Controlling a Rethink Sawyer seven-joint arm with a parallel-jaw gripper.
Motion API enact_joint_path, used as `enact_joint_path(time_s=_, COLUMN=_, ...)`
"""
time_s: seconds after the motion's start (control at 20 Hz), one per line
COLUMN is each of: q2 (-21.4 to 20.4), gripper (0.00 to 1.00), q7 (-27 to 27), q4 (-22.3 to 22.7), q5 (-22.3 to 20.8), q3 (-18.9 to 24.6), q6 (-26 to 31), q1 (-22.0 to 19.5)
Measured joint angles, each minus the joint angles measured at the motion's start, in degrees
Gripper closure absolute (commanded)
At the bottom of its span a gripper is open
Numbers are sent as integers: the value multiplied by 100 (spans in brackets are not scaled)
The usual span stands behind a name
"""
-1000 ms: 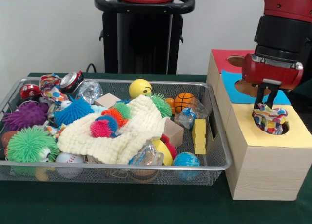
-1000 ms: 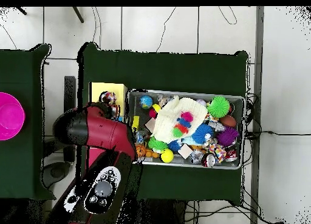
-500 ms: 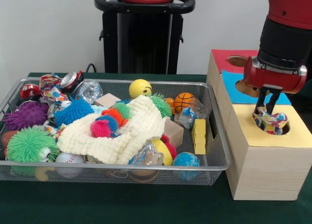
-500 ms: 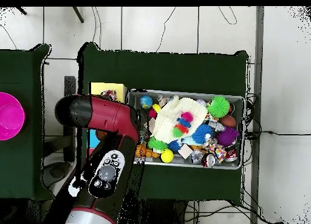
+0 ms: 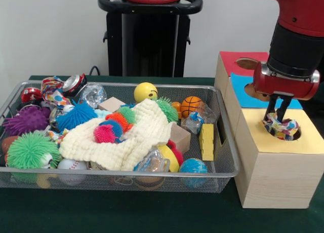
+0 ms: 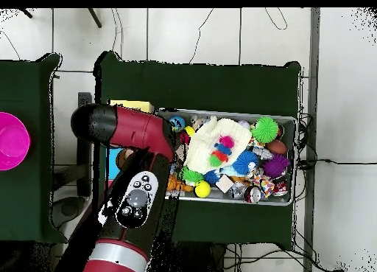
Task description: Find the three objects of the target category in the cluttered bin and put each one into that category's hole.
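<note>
My gripper (image 5: 277, 113) hangs over the round hole (image 5: 293, 133) in the yellow top of the wooden box (image 5: 276, 175). It is shut on a spotted cloth piece (image 5: 281, 127) that sits in the mouth of the hole. Another spotted cloth piece (image 5: 50, 89) lies at the far left corner of the wire mesh bin (image 5: 152, 174). In the overhead view the arm (image 6: 132, 133) hides the gripper and most of the yellow box (image 6: 131, 105); the bin (image 6: 289, 200) lies to its right.
A blue-topped box (image 5: 242, 89) and a red-topped box (image 5: 230, 61) stand behind the yellow one. The bin holds a cream waffle cloth (image 5: 126, 138), spiky balls, a yellow ball (image 5: 145, 91), a small basketball (image 5: 191, 105) and wooden blocks. A pink bowl (image 6: 11, 140) sits on a side table.
My gripper has turned a little in place, and the spotted cloth still sticks up above the hole's rim.
</note>
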Motion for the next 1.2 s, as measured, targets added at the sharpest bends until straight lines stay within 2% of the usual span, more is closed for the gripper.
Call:
enact_joint_path(time_s=0.4, q2=-30, gripper=100, q7=0, q4=-22, q5=30, q3=312, q6=44, q1=-179)
enact_joint_path(time_s=0.45, q2=-14, gripper=100, q7=0, q4=-19, q5=47, q3=495, q6=41, q1=-236)
enact_joint_path(time_s=0.8, q2=73, gripper=100, q7=0, q4=47, q5=50, q3=990, q6=-245, q1=-435)
enact_joint_path(time_s=1.2, q2=137, gripper=100, q7=0, q4=128, q5=27, q3=1040, q6=-497, q1=-437)
